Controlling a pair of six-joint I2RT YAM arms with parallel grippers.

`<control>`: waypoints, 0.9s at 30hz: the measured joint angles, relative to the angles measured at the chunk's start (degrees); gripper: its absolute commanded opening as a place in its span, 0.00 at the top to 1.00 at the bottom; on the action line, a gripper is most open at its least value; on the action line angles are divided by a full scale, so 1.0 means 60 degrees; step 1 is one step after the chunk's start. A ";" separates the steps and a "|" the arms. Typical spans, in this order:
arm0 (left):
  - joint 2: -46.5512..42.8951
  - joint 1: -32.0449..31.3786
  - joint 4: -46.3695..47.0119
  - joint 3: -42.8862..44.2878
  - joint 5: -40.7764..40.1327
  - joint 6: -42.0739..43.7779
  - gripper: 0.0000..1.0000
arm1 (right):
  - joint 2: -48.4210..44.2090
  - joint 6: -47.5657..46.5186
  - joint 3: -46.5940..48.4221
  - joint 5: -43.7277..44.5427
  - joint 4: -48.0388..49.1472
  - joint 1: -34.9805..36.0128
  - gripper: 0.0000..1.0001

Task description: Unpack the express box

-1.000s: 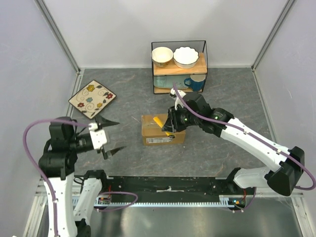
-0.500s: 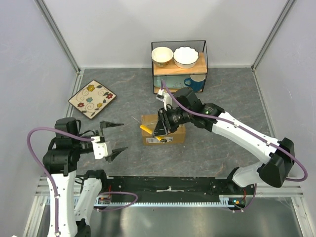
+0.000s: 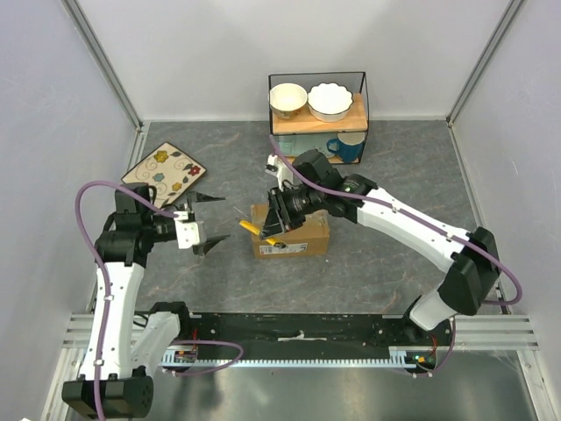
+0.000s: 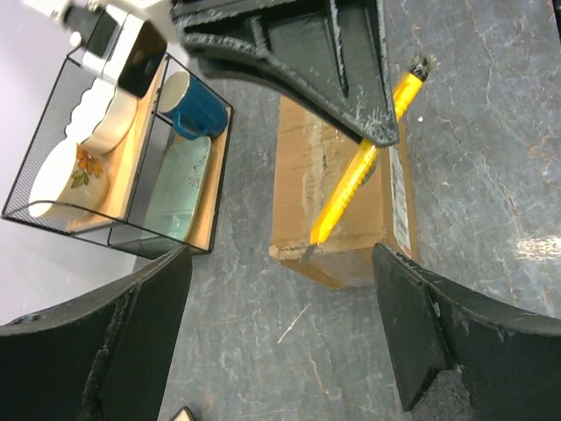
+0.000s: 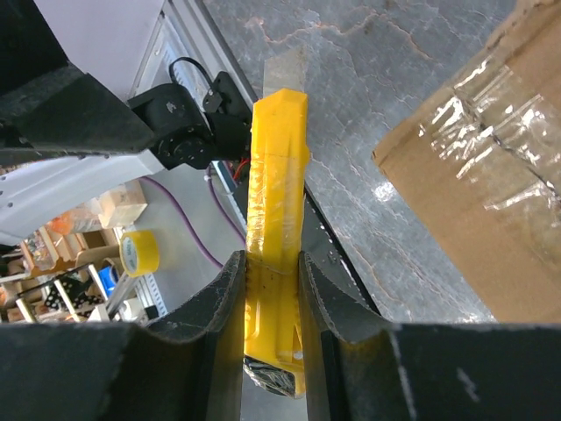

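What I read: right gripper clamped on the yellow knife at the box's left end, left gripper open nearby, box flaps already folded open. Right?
Not quite: the express box has its flaps lying shut, with clear tape along the top, as the left wrist view shows. The rest holds: the right gripper is clamped on the yellow knife at the box's left end, and the left gripper is open nearby.

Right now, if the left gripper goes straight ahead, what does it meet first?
Probably the yellow utility knife, whose tip sticks out before the express box; depth is unclear, so maybe the box first.
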 measured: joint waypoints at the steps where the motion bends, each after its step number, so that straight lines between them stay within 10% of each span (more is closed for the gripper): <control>1: 0.0073 -0.0080 0.0087 -0.0007 -0.0004 0.0124 0.12 | 0.0171 0.0036 0.0142 -0.0113 0.0000 -0.0022 0.87; 14: 0.1592 -0.1293 0.0423 -0.0015 -0.0601 0.2018 0.16 | 0.1617 0.0441 0.1472 -0.1621 0.0007 -0.0393 0.87; 21: 0.1741 -0.1395 0.0233 0.0004 -0.1115 0.2739 0.49 | 0.1880 0.0514 0.1486 -0.1905 -0.0015 -0.0474 0.87; 27: 0.2339 -0.1661 -0.1177 0.0525 -0.1647 0.3920 0.48 | 0.1880 0.0619 0.1745 -0.2087 -0.0004 -0.0474 0.87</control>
